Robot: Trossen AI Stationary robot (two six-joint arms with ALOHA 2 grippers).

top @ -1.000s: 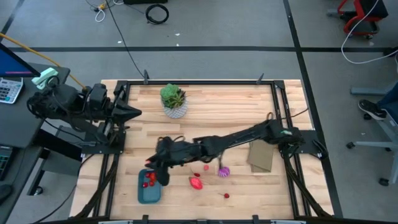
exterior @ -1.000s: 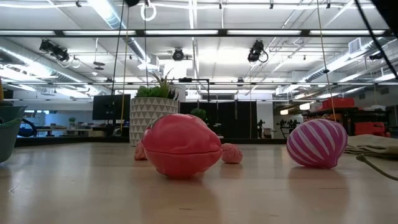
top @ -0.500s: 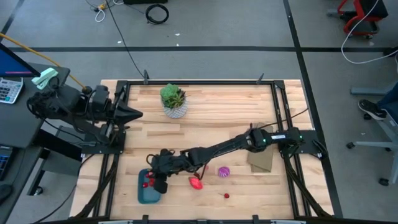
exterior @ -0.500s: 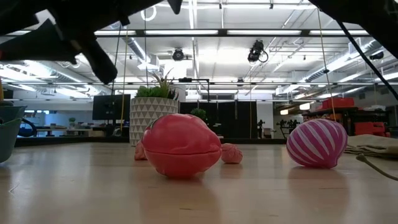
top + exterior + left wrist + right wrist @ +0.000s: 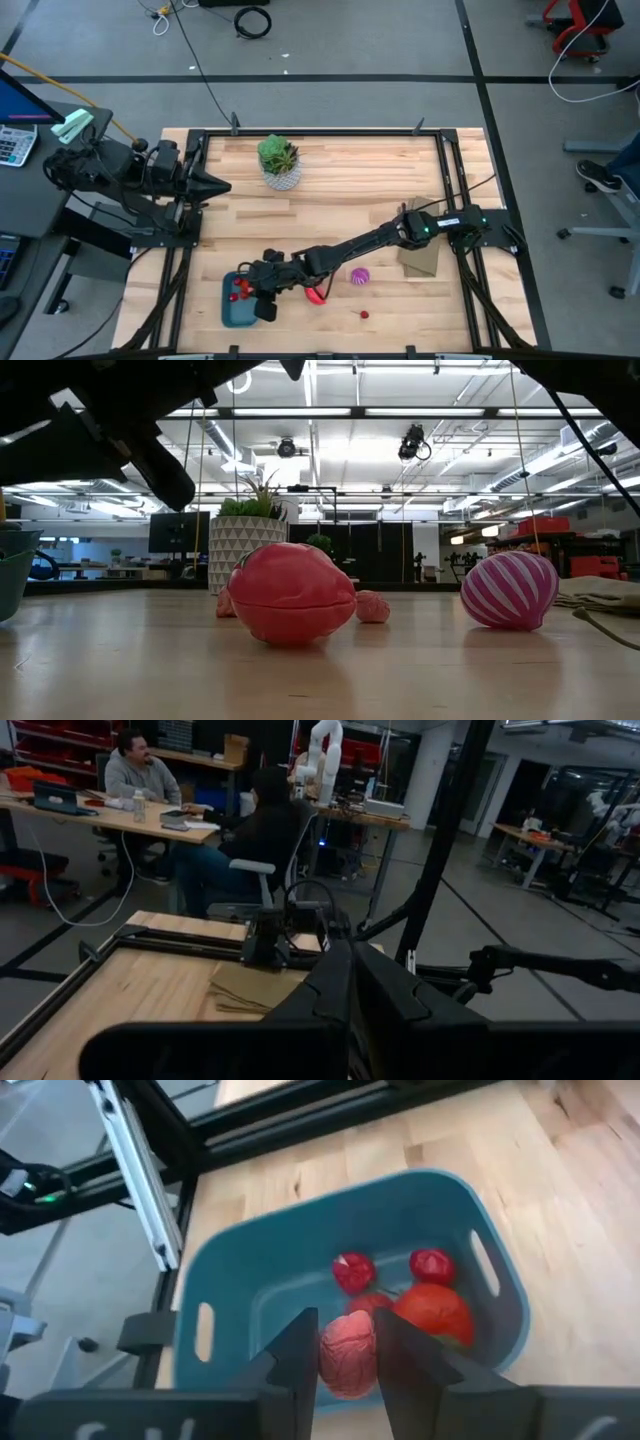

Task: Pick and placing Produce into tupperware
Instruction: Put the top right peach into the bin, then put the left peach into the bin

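The blue-teal tray [image 5: 236, 310] lies near the table's front left and also shows in the right wrist view [image 5: 250, 1270]. Four red pieces [image 5: 431, 1266] lie in it. My right gripper [image 5: 348, 1355] hangs over the tray, shut on a small pink-red round piece [image 5: 347, 1350]. The oval red-pink piece [image 5: 290, 592] and the purple ribbed ball [image 5: 510, 590] rest on the table to the tray's right. A tiny red piece [image 5: 364, 314] lies near the front edge. My left gripper [image 5: 210, 185] is shut and parked at the table's left edge. My right gripper pinches the small pink-red piece by its two sides [image 5: 326, 1352] between its two fingers. The fingers come from above, pointing down into the tray. The piece is lifted clear, over the tray's floor beside the red pieces lying there.
A green plant in a white pot [image 5: 280, 162] stands at the far middle. A folded tan cloth [image 5: 420, 255] lies at the right. Another small pink piece [image 5: 373, 606] lies behind the oval piece. My right arm stretches across the table's middle. People sit beyond the table.
My right gripper has moved toward the table's near edge with the small piece, coming over the tray and into the low view at its upper left. The oval piece and the purple ball have stayed where they were.
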